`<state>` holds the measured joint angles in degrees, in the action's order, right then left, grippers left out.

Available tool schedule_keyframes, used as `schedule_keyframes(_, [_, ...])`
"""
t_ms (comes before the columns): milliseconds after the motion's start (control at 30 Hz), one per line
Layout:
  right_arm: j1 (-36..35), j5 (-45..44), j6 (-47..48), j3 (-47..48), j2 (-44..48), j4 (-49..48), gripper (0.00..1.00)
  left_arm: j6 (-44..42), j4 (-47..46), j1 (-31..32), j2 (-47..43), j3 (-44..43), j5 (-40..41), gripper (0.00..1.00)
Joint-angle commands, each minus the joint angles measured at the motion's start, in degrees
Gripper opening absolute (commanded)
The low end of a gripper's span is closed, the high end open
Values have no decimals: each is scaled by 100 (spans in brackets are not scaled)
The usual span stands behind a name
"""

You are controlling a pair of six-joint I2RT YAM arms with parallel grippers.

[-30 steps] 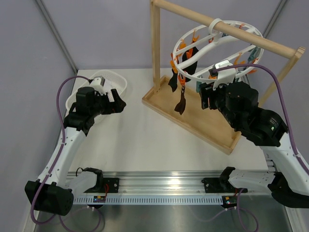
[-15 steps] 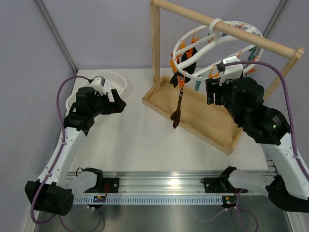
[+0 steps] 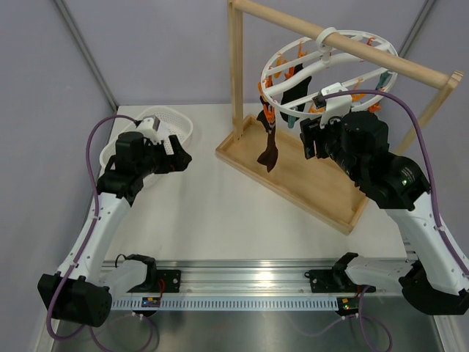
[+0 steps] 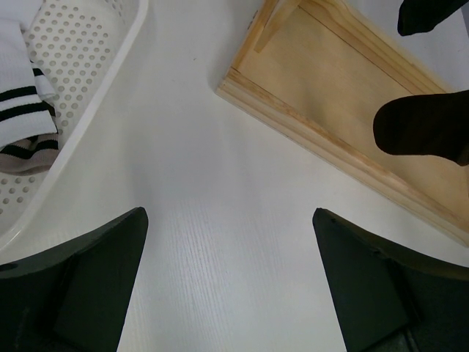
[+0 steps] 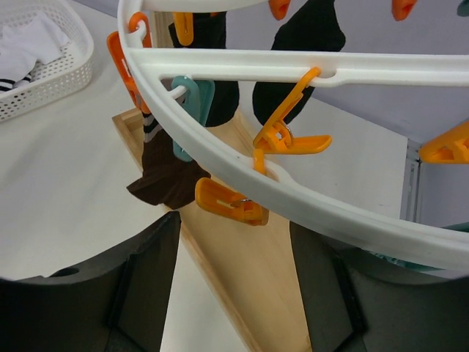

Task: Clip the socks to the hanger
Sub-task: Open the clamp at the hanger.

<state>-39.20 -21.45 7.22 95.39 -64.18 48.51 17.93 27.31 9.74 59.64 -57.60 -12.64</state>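
The left claw [image 3: 178,158] hovers over the table [image 3: 212,213] at about 9 o'clock, with its fingers wide apart and nothing between them. At its 10 o'clock stands a white basket [image 3: 179,125] with striped socks [image 4: 22,110] inside. The right claw [image 5: 234,293], at about 2 o'clock, has its fingers apart and holds nothing, close to the rim of the hanger [image 5: 220,66]. Dark socks [image 3: 268,152] hang from the hanger's clips, above the wooden stand [image 3: 308,180].

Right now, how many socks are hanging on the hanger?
3: the dark brown sock hangs lowest, at left; the first black sock is behind the teal clip; the second black sock is further right. More may be hidden.
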Motion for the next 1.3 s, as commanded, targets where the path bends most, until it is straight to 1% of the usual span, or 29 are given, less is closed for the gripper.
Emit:
schedule_keyframes(0, [44, 387, 113, 339, -129, -474, 68, 8, -235, -42, 4, 21, -124, 99])
schedule_keyframes(133, [44, 431, -265, 383, -138, -597, 68, 8, -235, -42, 22, 21, -133, 99])
schedule_keyframes(367, [44, 282, -687, 120, -77, -1054, 65, 26, -270, -42, 39, 21, -273, 99])
schedule_keyframes(400, [44, 308, -922, 102, -68, -1150, 63, 26, -314, -42, 13, 30, -317, 99])
schedule_keyframes(467, [44, 369, -1056, 76, -59, -1256, 61, 52, -436, -33, -48, 91, -431, 99])
schedule_keyframes(500, [44, 413, -1143, 41, -33, -1317, 60, 87, -620, -33, -83, 126, -632, 99])
schedule_keyframes(633, [53, 537, -1311, -21, -6, -1555, 53, 289, -1034, 81, -461, 302, -977, 99])
schedule_keyframes(733, [53, 502, -1329, -65, -15, -1590, 51, 316, -1210, 449, -812, 233, -837, 99])
schedule_keyframes(833, [44, 536, -1372, -223, 2, -1739, 48, 299, -1395, 1054, -1050, 48, -547, 99])
schedule_keyframes(900, [44, 581, -1451, -354, 46, -1836, 46, 290, -1543, 1345, -1103, -128, -310, 99])
schedule_keyframes(933, [53, 590, -1495, -390, 55, -1932, 46, 298, -1605, 1494, -1103, -180, -231, 99])
schedule_keyframes(967, [53, 607, -1522, -460, 81, -1977, 45, 298, -1684, 1827, -1103, -216, -99, 99])
schedule_keyframes(1133, [53, 599, -1838, -548, 134, -2126, 40, 343, -2537, 2646, -910, -234, 104, 99])
schedule_keyframes(1167, [44, 581, -1882, -592, 160, -2153, 40, 238, -2625, 2934, -849, -251, 252, 99])
schedule_keyframes(1233, [44, 590, -2005, -645, 195, -2258, 40, 80, -2941, 3243, -621, -347, 437, 99])
schedule_keyframes(1267, [44, 572, -2032, -688, 230, -2276, 40, -148, -3029, 3550, -507, -383, 604, 99])
